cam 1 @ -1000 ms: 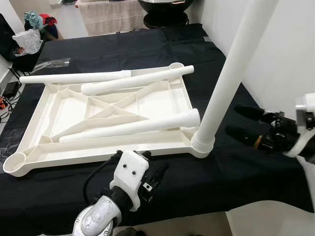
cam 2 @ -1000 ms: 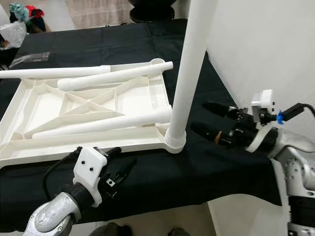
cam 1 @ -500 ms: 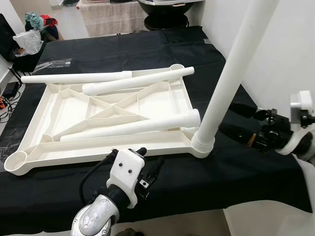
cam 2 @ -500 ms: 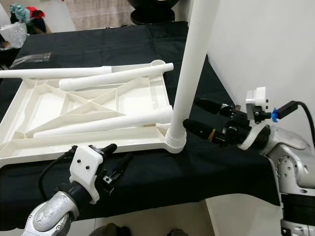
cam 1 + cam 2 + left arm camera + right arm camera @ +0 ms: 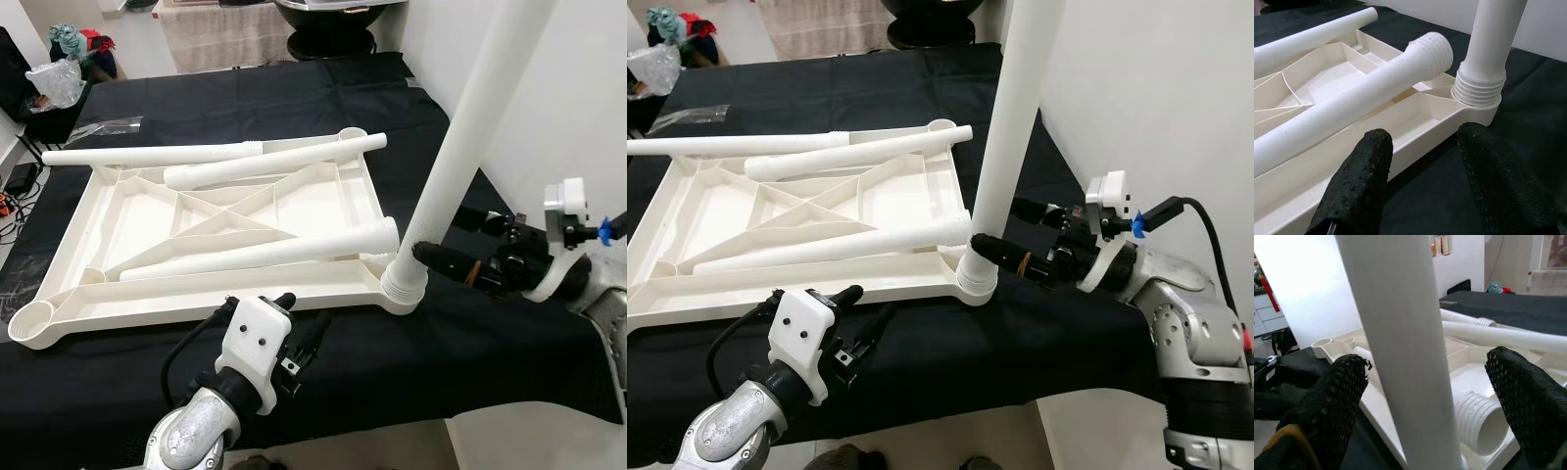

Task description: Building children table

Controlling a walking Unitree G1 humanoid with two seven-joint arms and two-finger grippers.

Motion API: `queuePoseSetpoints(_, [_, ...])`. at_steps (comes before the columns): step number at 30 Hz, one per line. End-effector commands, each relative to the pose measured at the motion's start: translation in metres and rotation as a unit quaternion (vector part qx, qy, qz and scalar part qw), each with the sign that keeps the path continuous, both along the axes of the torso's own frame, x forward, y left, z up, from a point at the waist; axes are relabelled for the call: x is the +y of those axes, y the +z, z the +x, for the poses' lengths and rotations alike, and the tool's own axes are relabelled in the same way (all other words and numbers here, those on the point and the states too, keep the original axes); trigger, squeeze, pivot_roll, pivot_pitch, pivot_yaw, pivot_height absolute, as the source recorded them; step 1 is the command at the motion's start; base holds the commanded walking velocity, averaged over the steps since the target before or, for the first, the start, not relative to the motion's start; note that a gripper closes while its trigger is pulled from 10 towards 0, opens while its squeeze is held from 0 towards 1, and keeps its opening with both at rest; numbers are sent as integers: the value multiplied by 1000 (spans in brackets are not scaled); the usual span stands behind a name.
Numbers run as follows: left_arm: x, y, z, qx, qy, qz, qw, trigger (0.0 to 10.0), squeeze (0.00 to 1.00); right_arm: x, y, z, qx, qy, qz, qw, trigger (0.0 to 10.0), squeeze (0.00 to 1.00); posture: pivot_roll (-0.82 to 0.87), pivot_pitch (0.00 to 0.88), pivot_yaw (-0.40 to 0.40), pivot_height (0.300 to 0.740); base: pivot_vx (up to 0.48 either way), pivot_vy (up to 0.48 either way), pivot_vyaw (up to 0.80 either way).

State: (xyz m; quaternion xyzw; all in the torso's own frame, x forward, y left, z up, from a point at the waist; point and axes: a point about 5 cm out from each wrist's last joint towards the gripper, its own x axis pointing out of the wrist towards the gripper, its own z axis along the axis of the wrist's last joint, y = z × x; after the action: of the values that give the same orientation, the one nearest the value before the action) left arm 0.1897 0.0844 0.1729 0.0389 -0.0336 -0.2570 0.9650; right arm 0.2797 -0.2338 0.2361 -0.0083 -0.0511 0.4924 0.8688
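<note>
Upright leg [image 5: 1004, 137] flanked by spread right gripper [image 5: 1019, 235]; its top is cut off.
Left gripper [image 5: 299, 328] is held open near the tabletop [image 5: 294, 211].

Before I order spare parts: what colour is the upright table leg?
White, clearest in the right eye view: upright leg.

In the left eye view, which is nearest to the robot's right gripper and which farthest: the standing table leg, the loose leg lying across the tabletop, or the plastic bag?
1. Upright table leg, screwed into the tabletop's near corner, directly between the right gripper's open fingers.
2. Loose leg lying across the upturned tabletop, to the gripper's left.
3. Plastic bag at the far left, beyond the black cloth.
</note>
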Motion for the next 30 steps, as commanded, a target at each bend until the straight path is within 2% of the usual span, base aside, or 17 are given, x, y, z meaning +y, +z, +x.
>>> queuePoseSetpoints(1, [-1,-1,-1,0,-4,3,1000,10000,0,5,0,2,-8,-1,-3,1000,10000,0,29,150,6,740,0,0,0])
queuePoseSetpoints(17, [-2,-4,-4,5,-7,4,1000,10000,0,11,3,6,-19,-6,4,1000,10000,0,28,139,4,740,0,0,0])
queuePoseSetpoints(30, [-2,-3,-1,3,-7,5,1000,10000,0,26,10,9,-22,16,11,1000,10000,0,28,152,0,740,0,0,0])
